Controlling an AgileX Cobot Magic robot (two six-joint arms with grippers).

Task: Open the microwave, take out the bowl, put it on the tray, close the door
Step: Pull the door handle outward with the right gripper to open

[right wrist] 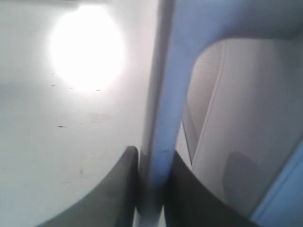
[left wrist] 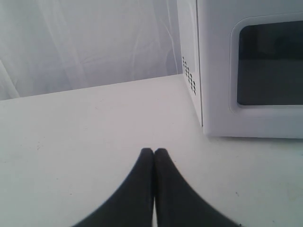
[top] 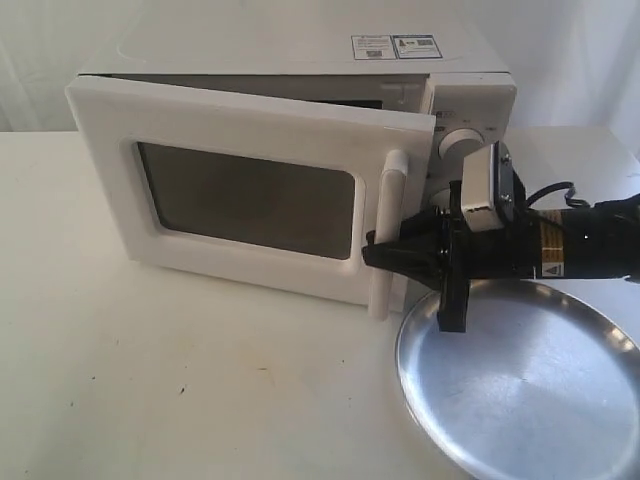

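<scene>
The black right end effector [top: 376, 250] clamps the white bar handle [top: 391, 190] to swing the white boxy microwave's [top: 300, 45] dark-windowed door [top: 110, 150], already ajar. The bowl is hidden (inside, I'd guess). The round silver metal tray [top: 530, 390] waits alongside to receive it, and the left end effector [left wrist: 154, 153] is pinched shut, empty.

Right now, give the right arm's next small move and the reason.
Probably pull the handle outward: the right gripper clasps it, the door stands only ajar, and the bowl is not in view.

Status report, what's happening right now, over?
Right gripper shut on white vertical bar handle. White microwave door ajar. Left gripper shut, empty. Nothing seen blocking door.
</scene>
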